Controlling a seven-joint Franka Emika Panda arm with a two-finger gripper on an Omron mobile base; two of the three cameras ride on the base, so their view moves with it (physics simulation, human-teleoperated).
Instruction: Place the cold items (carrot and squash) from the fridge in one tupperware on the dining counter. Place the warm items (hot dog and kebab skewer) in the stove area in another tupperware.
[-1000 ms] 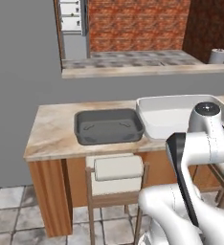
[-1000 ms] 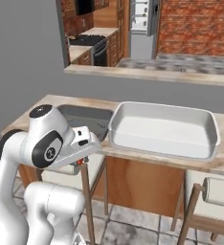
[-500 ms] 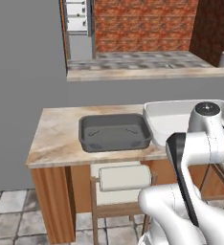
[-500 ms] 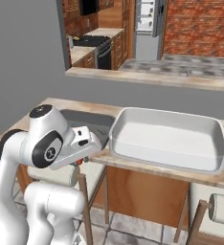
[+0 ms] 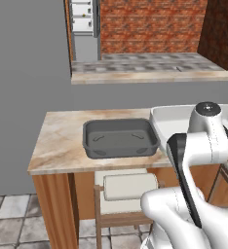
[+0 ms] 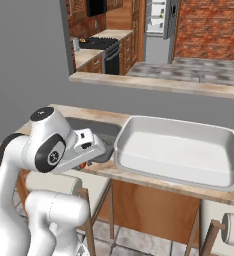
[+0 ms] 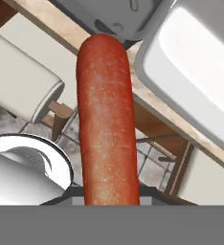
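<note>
Hand view: hot dog [image 7: 106,119] base cut off.

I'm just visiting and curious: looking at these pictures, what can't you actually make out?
- Hand, right base view: tucked under the arm's wrist, so its fingertips and grip are hidden.
- Hot dog, hand view: its lower end is cut off at the bottom, so the fingers holding it are not seen.
- White tub, left base view: the arm covers its right part.
- Dark tub, right base view: mostly hidden behind the arm.
- Stove, right base view: too small to tell what sits on it.

Grey tupperware [image 5: 120,138] beside white tupperware [image 5: 177,121], perhaps touching.
</note>
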